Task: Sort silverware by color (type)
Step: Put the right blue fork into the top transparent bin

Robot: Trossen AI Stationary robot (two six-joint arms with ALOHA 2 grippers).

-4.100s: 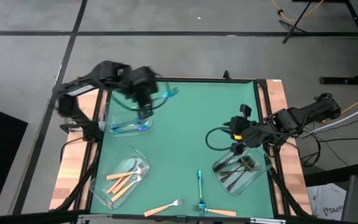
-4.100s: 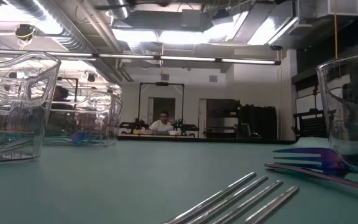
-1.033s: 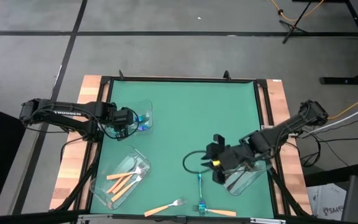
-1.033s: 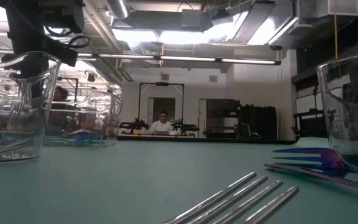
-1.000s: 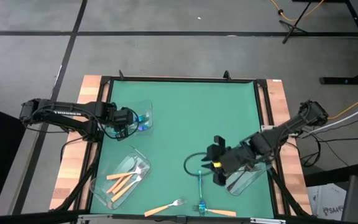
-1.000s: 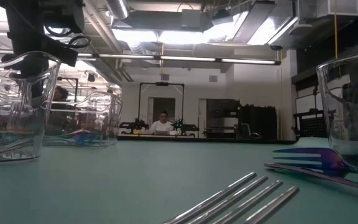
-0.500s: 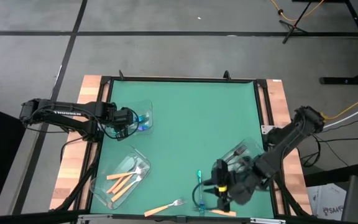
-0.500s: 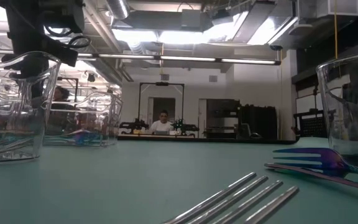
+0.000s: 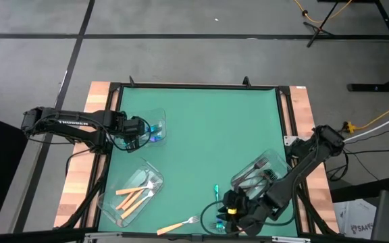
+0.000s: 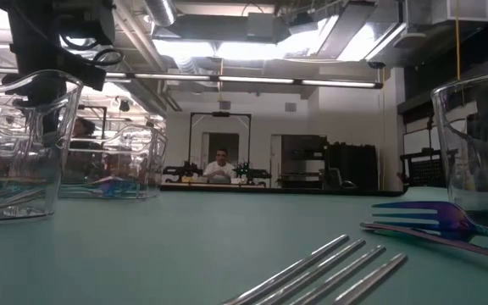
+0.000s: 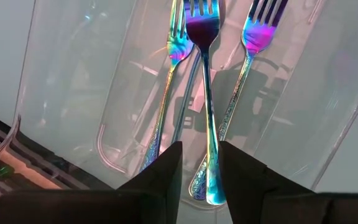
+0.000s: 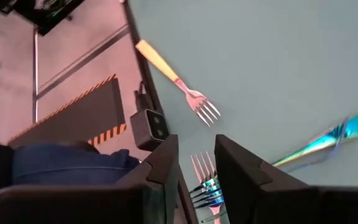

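the room [image 10: 244,102] beyond the green table [image 9: 201,142] held ceiling lights, dark shelving and a seated person [image 10: 219,169] far back. the left gripper [image 11: 199,163], jaws slightly apart and empty, hung over a clear tray [image 9: 155,115] with three blue forks [image 11: 204,93] just ahead. the right gripper [image 12: 194,163], parted, holding nothing, hovered well above the table's near edge, a blue fork [image 12: 328,140] and an orange fork [image 12: 173,78] ahead.
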